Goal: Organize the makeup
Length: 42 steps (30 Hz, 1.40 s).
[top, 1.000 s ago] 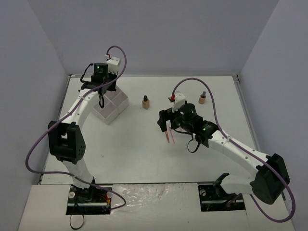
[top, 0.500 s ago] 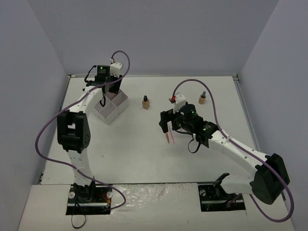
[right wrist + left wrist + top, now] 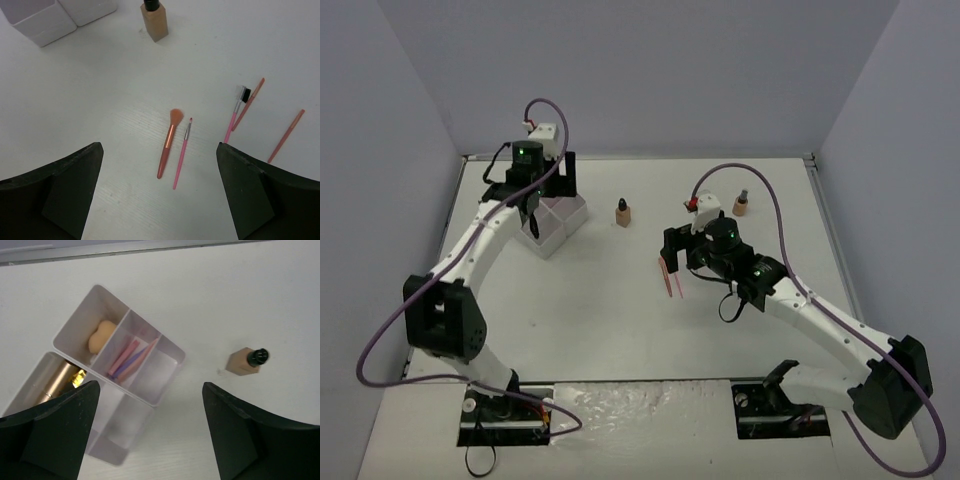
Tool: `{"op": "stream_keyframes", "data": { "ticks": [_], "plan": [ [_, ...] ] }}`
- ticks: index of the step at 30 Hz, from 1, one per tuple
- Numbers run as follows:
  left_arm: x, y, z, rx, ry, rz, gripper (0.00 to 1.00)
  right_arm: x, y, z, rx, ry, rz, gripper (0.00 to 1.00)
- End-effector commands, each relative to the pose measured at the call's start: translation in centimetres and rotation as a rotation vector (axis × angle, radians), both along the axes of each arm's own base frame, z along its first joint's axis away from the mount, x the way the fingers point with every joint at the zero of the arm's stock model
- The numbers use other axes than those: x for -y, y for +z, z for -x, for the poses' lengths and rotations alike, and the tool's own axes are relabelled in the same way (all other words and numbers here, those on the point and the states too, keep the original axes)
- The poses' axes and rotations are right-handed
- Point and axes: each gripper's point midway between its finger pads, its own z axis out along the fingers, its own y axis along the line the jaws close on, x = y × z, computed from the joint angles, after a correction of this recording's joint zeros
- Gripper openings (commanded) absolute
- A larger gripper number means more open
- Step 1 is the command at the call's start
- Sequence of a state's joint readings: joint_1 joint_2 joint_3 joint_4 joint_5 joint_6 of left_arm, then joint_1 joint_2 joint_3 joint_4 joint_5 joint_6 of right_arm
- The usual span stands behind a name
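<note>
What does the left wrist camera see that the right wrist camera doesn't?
Only the left wrist view looks down into the white box: a beige sponge, pink and purple sticks and a gold tube lie inside. Only the right wrist view shows an orange brush, a thin pink brush and loose pink sticks on the table. Both show the tan, dark-capped bottle and the box.

White left arm (image 3: 480, 237) and right arm (image 3: 820, 322), black joints, purple cables (image 3: 735, 166) (red connector at each wrist); black wedge fingers (image 3: 55, 435) at five and seven o'clock.
</note>
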<state>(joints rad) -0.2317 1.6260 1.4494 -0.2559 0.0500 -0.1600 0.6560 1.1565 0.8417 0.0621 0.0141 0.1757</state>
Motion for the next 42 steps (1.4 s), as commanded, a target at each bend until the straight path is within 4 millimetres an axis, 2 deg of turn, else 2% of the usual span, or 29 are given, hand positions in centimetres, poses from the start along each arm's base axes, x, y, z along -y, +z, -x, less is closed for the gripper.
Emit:
{"op": "stream_keyframes", "data": {
  "ticks": [1, 4, 8, 11, 13, 14, 18, 26, 35, 39, 42],
  "plan": [
    [6.0, 1.6, 5.7, -0.028, 0.036, 0.166, 0.92, 2.3, 2.7, -0.5, 0.062, -0.129, -0.045, 0.93],
    [10.9, -1.2, 9.6, -0.099, 0.005, 0.188, 0.95, 3.5, 2.7, -0.2, 0.050, -0.190, -0.053, 0.93],
    [15.5, -4.1, 12.6, -0.185, 0.032, 0.193, 0.95, 4.9, 2.5, 0.9, 0.026, -0.243, -0.059, 0.93],
    [18.0, -6.6, 13.8, -0.247, 0.054, 0.165, 0.95, 5.6, 2.3, 1.8, 0.015, -0.264, -0.075, 0.93],
    [19.4, -6.4, 14.0, -0.242, 0.060, 0.176, 0.95, 6.0, 2.0, 2.3, 0.004, -0.275, -0.089, 0.93],
    [19.8, -7.7, 14.2, -0.268, 0.076, 0.154, 0.95, 6.1, 2.0, 2.6, -0.001, -0.275, -0.097, 0.93],
    [22.1, -10.6, 14.6, -0.330, 0.085, 0.122, 0.91, 6.9, 1.6, 4.1, -0.017, -0.292, -0.143, 0.92],
    [24.2, -13.0, 14.2, -0.364, 0.111, 0.121, 0.82, 7.3, 1.7, 5.8, -0.022, -0.261, -0.162, 0.92],
    [25.5, -15.4, 13.4, -0.392, 0.135, 0.102, 0.75, 7.4, 2.1, 6.3, 0.000, -0.219, -0.142, 0.92],
    [25.5, -16.5, 13.1, -0.406, 0.157, 0.079, 0.68, 7.5, 2.2, 6.5, 0.007, -0.210, -0.137, 0.93],
    [25.1, -17.0, 13.2, -0.410, 0.180, 0.058, 0.57, 7.5, 2.3, 6.5, 0.011, -0.206, -0.139, 0.93]
  ]
}}
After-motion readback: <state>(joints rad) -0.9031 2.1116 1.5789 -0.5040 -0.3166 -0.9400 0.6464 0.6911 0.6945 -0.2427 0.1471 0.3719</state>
